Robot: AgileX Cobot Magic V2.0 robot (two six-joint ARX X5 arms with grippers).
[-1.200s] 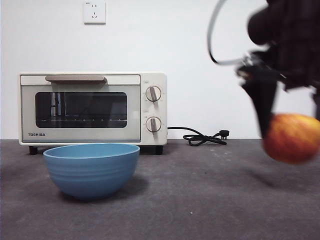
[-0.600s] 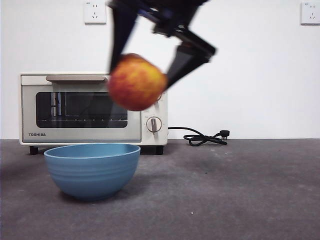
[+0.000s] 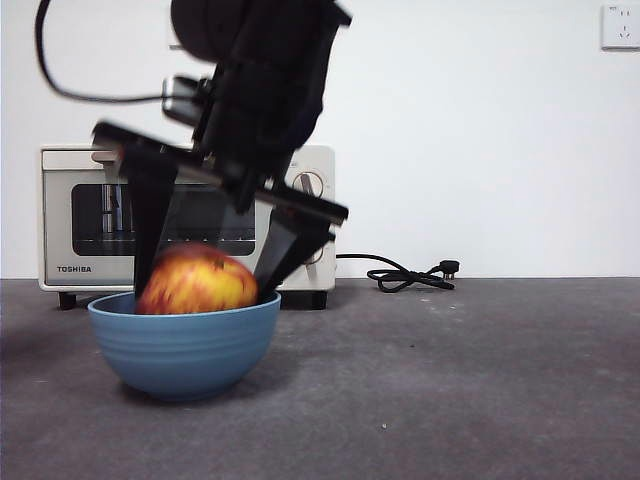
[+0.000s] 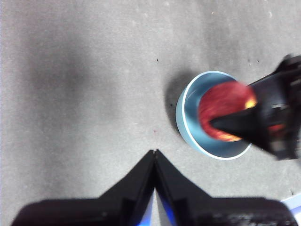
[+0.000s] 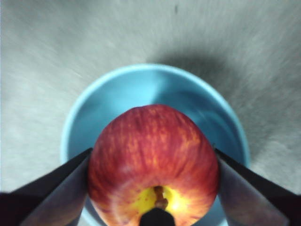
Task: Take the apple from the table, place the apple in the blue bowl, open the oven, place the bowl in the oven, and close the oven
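The red and yellow apple [image 3: 195, 282] [image 5: 153, 160] sits low in the mouth of the blue bowl [image 3: 185, 345] [image 5: 141, 89], its top above the rim. My right gripper [image 3: 205, 285] [image 5: 153, 188] reaches down from above and is shut on the apple, one jaw on each side. In the left wrist view the bowl [image 4: 188, 125] and apple [image 4: 218, 106] show from high up, with the right gripper [image 4: 263, 120] over them. My left gripper [image 4: 155, 153] hangs shut and empty, well off to the side of the bowl. The cream oven [image 3: 60, 215] stands behind the bowl, door closed.
A black power cord [image 3: 405, 275] lies on the dark grey table [image 3: 450, 380] to the right of the oven. A white wall socket [image 3: 620, 25] is at the upper right. The right arm's dark bulk covers part of the oven front.
My right gripper carried the apple from the right side across to above the bowl, then lowered it into the bowl. The bowl and oven have not moved.
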